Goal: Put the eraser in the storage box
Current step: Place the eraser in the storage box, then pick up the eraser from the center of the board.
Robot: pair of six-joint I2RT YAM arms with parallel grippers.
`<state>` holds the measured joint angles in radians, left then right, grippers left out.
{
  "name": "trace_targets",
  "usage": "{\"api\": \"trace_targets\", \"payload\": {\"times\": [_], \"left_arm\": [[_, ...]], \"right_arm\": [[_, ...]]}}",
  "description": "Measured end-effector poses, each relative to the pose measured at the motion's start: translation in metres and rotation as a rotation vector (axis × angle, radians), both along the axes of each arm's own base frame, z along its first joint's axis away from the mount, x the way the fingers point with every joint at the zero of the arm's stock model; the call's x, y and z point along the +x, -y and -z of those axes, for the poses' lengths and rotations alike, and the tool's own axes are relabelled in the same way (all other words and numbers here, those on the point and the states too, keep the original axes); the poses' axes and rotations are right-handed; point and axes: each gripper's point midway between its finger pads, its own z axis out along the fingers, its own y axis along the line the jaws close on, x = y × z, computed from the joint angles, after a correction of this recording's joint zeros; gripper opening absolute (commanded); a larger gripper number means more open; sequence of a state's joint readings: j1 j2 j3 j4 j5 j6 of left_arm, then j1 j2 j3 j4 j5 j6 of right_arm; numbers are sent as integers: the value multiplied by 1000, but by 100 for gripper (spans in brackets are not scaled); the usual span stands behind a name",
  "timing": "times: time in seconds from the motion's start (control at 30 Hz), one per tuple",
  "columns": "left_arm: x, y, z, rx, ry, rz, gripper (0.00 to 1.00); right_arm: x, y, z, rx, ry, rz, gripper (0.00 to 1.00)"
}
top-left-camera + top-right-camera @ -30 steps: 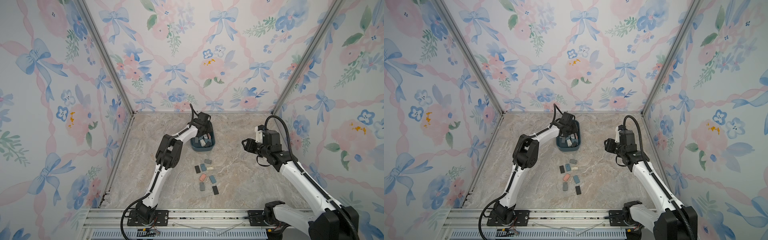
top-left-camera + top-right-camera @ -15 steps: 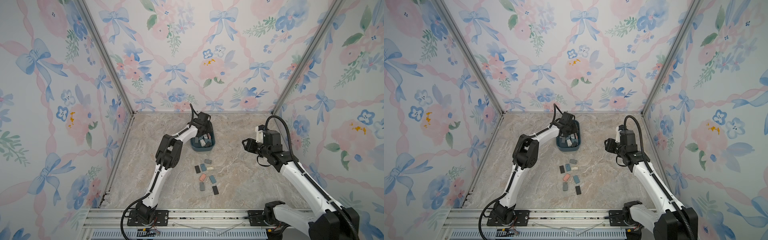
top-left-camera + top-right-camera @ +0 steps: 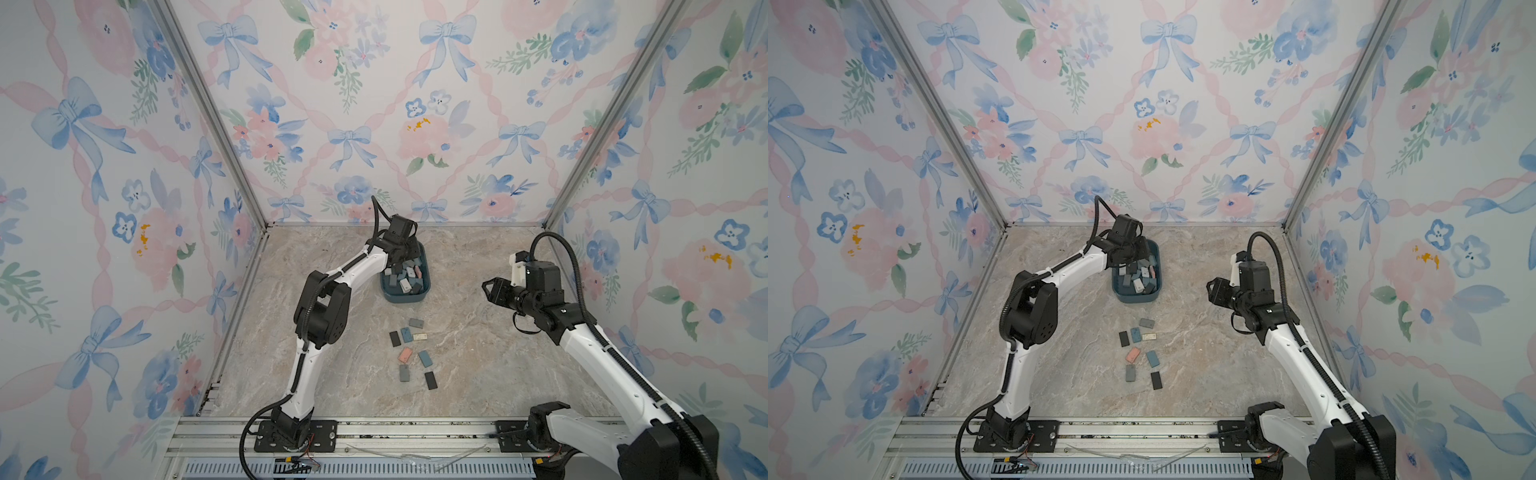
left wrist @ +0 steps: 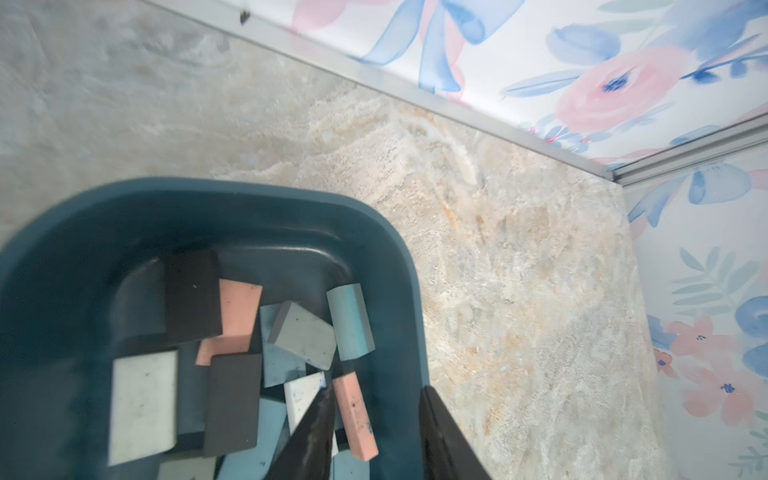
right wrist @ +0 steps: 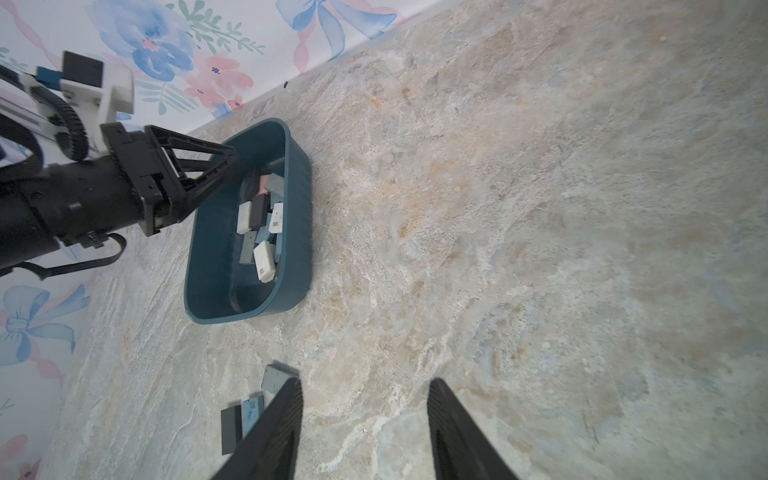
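Currently the left gripper (image 4: 376, 392) is over the far end of the storage box (image 3: 405, 296), jaws parted with nothing between them, above the pile of erasers (image 4: 232, 332) already inside. The box sits far-centre on the marble table (image 3: 478, 353); eight loose erasers (image 3: 405, 354) lie flat just near of it, between the arms. The right gripper (image 5: 365, 386) hangs over bare table well right of the box, jaws apart, empty.

Marble-patterned tabletop (image 3: 478, 365) bears the storage box (image 3: 405, 296) toward the back wall. Eight loose erasers (image 3: 405, 354) lie flat in a cluster nearer the front rail, apart from the box
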<state>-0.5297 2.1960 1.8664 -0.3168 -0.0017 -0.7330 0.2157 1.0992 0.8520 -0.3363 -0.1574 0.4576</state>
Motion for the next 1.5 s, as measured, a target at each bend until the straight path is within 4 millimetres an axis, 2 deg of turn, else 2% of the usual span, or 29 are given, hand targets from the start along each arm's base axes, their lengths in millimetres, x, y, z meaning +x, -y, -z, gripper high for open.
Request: {"api": "trace_targets", "payload": {"times": [0.23,0.63,0.73,1.07,1.5], "left_arm": [[-21,-18,-50,49,101,-17,33],[-76,-34,-88,178,210,-22,34],[-91,-40,-93,205,231,-11,34],[-133,-66,-95,186,298,12,34],[-169,-84,-86,119,360,42,34]], "right_arm": [[-8,-26,5,3,-20,-73,51],[-32,-72,19,-21,-71,-194,51],[-42,-83,29,-35,-105,-223,51],[-91,-109,78,-110,-276,-317,52],[-151,-143,121,-220,-436,-466,54]]}}
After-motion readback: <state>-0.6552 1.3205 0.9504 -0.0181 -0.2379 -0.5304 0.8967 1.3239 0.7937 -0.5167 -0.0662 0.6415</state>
